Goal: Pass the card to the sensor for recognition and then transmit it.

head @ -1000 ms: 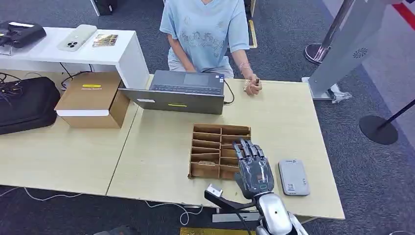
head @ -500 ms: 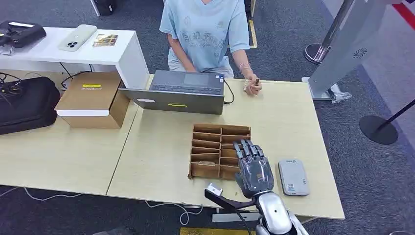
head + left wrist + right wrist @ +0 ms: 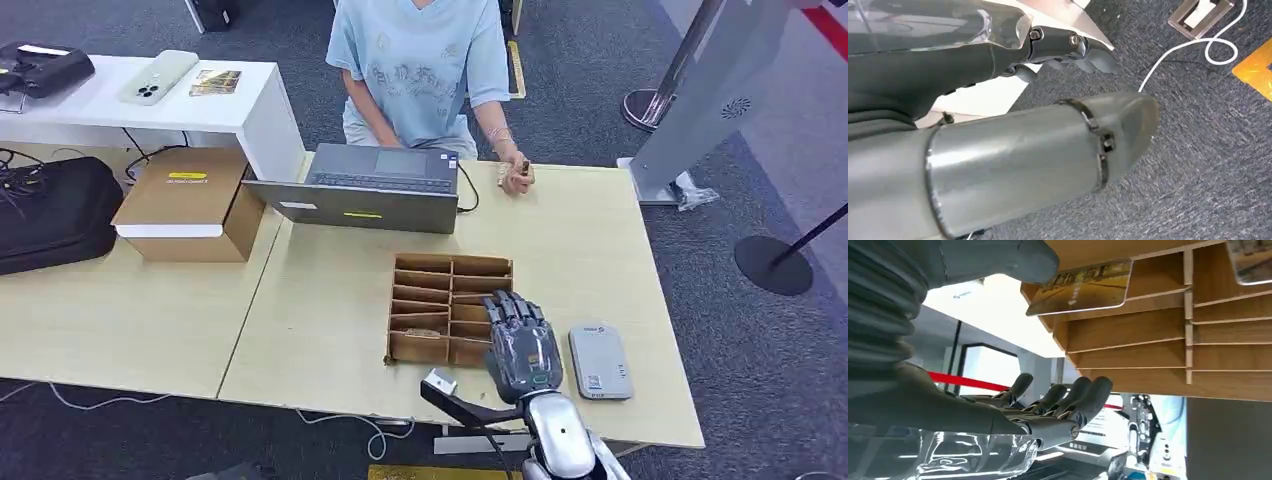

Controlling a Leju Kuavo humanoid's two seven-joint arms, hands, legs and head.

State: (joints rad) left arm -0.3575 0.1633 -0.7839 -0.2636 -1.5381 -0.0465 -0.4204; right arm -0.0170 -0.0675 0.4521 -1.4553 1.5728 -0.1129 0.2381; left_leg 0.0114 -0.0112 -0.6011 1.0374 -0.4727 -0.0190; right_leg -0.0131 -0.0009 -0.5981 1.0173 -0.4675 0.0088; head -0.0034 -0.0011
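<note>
Hovering over the near right part of the wooden divider box (image 3: 449, 308), the right robot hand (image 3: 521, 343) had its fingers (image 3: 1075, 396) stretched out and slightly apart, holding nothing. In the right wrist view a yellowish card (image 3: 1081, 286) stood in one of the box's slots, close by the thumb (image 3: 993, 259) but not gripped. The grey card sensor (image 3: 599, 361) lay flat on the table (image 3: 580, 235), just beside the right robot hand on its outer side. The left robot hand (image 3: 1075, 50) hung low above the carpeted floor (image 3: 1208, 150), and whether its fingers were together or apart could not be told. Across the table a person (image 3: 420, 65) sat behind a laptop (image 3: 370, 186).
</note>
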